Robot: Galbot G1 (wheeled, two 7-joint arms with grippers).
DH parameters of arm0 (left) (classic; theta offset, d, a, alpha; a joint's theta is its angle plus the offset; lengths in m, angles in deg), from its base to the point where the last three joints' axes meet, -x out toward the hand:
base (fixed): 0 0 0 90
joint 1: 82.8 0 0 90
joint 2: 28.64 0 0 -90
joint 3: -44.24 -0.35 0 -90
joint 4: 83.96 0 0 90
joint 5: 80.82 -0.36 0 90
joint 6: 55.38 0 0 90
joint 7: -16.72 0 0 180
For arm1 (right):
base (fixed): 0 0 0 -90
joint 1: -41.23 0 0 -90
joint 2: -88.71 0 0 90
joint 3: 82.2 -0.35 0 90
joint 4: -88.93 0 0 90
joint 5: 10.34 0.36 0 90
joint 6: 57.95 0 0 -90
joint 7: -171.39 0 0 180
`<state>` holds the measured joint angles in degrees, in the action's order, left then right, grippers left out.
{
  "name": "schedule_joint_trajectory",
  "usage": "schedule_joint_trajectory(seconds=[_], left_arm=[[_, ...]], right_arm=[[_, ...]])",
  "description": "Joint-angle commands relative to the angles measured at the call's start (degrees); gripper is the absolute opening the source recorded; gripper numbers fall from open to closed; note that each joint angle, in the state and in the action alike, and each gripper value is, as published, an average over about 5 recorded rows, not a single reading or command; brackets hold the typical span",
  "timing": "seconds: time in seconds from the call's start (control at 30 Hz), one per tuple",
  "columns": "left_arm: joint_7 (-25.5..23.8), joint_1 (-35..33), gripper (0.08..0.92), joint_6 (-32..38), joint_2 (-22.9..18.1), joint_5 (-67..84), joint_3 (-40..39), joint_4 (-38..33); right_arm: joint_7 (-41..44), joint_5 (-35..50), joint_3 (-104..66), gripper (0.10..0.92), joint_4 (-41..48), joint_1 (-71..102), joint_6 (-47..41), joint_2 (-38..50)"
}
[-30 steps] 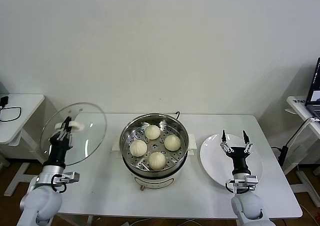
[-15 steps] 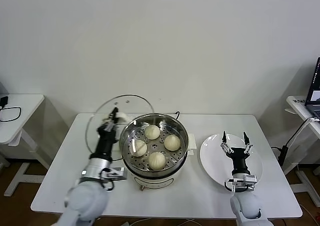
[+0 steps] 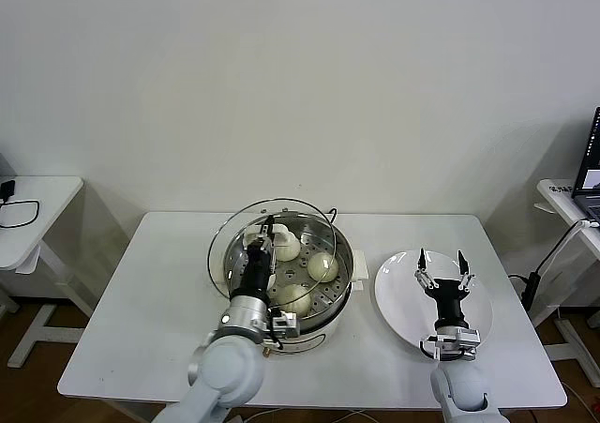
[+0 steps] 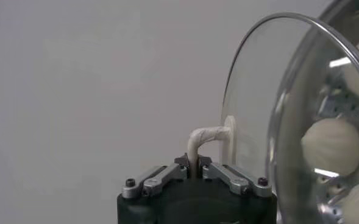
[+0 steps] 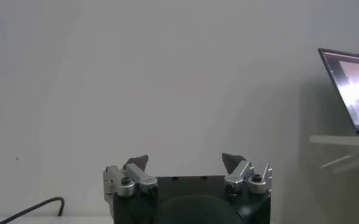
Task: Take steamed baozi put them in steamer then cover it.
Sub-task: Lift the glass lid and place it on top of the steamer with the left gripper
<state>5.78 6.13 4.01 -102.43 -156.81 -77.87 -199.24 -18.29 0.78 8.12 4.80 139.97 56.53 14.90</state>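
Observation:
The steel steamer (image 3: 342, 287) stands mid-table on its cream base with several cream-white baozi (image 3: 323, 266) on its perforated tray; baozi also show in the left wrist view (image 4: 331, 146). My left gripper (image 3: 262, 245) is shut on the cream handle (image 4: 205, 139) of the clear glass cover (image 3: 239, 231), which hangs tilted over the steamer's left side, its rim (image 4: 252, 73) above the pot. My right gripper (image 3: 442, 265) is open and empty, pointing forward over the white plate (image 3: 398, 296); its jaws stand wide apart in the right wrist view (image 5: 185, 163).
A small white side table (image 3: 33, 203) with a black cable stands at far left. Another table with a laptop (image 3: 591, 174) is at far right, also in the right wrist view (image 5: 350, 85). The white work table (image 3: 150, 301) has bare surface left of the steamer.
My left gripper has carried the glass cover from the table's left edge rightward to above the steamer. The right arm has stayed still.

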Motion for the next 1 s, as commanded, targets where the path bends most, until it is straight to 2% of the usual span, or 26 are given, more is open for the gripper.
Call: schedule_joint_trajectory(seconds=[0.03,1.0], left_arm=[[-2.95,2.24,0.188,-2.77,-3.15,-7.41,-4.78,3.30],[-3.80,1.12,0.188,-1.91,-5.21,-11.76,-5.42,5.53]], right_arm=[[0.02,-0.27,-0.11,0.823,0.45,-0.23,-0.05,-0.19],[0.03,-0.39,0.06,0.823,1.06,-0.84,-0.11,-0.11]])
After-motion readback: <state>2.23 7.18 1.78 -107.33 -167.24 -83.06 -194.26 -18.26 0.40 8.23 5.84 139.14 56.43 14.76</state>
